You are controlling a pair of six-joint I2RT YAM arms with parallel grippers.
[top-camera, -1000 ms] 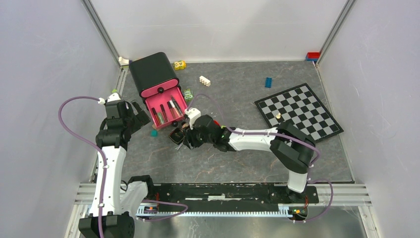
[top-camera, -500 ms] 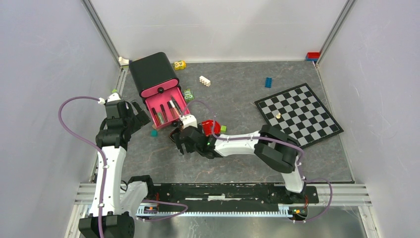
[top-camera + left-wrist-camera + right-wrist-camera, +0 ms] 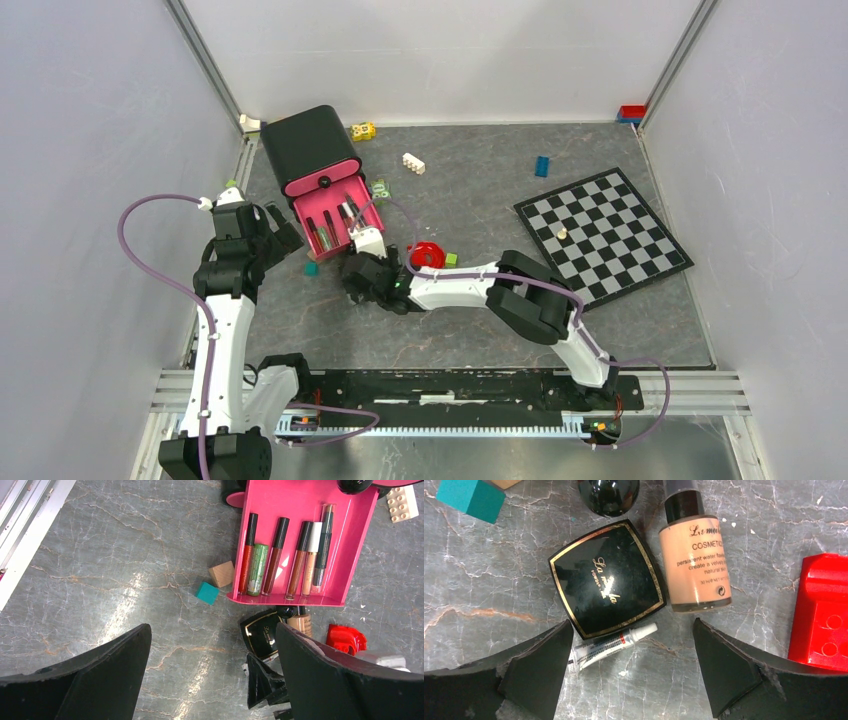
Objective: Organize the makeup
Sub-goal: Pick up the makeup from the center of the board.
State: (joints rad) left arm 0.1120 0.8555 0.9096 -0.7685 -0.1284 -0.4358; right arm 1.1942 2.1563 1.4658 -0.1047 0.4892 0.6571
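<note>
The makeup is split between a pink drawer (image 3: 355, 540) and the table. In the drawer lie several slim tubes (image 3: 275, 555). In front of the drawer lie a square black compact (image 3: 607, 577), a beige black-capped bottle (image 3: 694, 562) and a small white tube (image 3: 611, 646). My right gripper (image 3: 631, 630) hovers open over these three, with its fingers either side of the white tube and nothing gripped. My left gripper (image 3: 212, 627) is open above bare table, left of the compact (image 3: 262, 632). In the top view the right gripper (image 3: 360, 280) is at the drawer's front and the left gripper (image 3: 275, 232) is to its left.
A red D-shaped piece (image 3: 824, 610) lies right of the bottle. A teal cube (image 3: 207, 592) and a wooden cube (image 3: 221, 573) sit by the drawer's left side. The black organiser box (image 3: 308, 148) stands behind the drawer. A chessboard (image 3: 603, 232) lies at the right, with loose bricks (image 3: 413, 163) behind.
My right arm has swung left towards the drawer's front and its jaws have opened wide. The left arm has not moved.
</note>
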